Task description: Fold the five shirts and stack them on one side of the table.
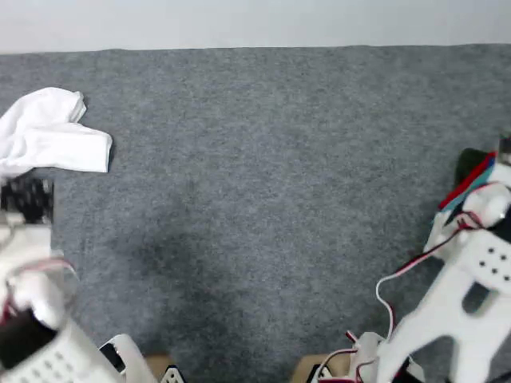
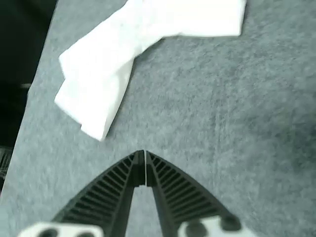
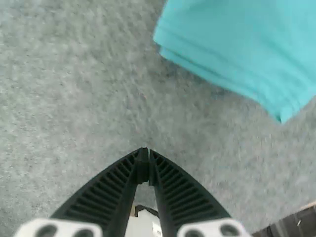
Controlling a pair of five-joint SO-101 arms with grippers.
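A crumpled white shirt [image 1: 49, 134] lies at the table's far left edge, and the left wrist view has the same white shirt [image 2: 128, 54] just ahead of my left gripper [image 2: 144, 160], which is shut and holds nothing. At the right edge sits a stack of folded shirts [image 1: 473, 180] showing dark green, red and teal layers, partly hidden behind the right arm [image 1: 459, 295]. The turquoise top shirt [image 3: 247, 49] lies a little beyond my right gripper [image 3: 143, 157], which is shut and empty above the grey cloth.
A grey felt mat [image 1: 263, 199] covers the whole table, with a wide bare stretch across its middle. The left arm's white body [image 1: 40, 327] fills the near left corner. Red and white cables [image 1: 399, 279] trail by the right arm.
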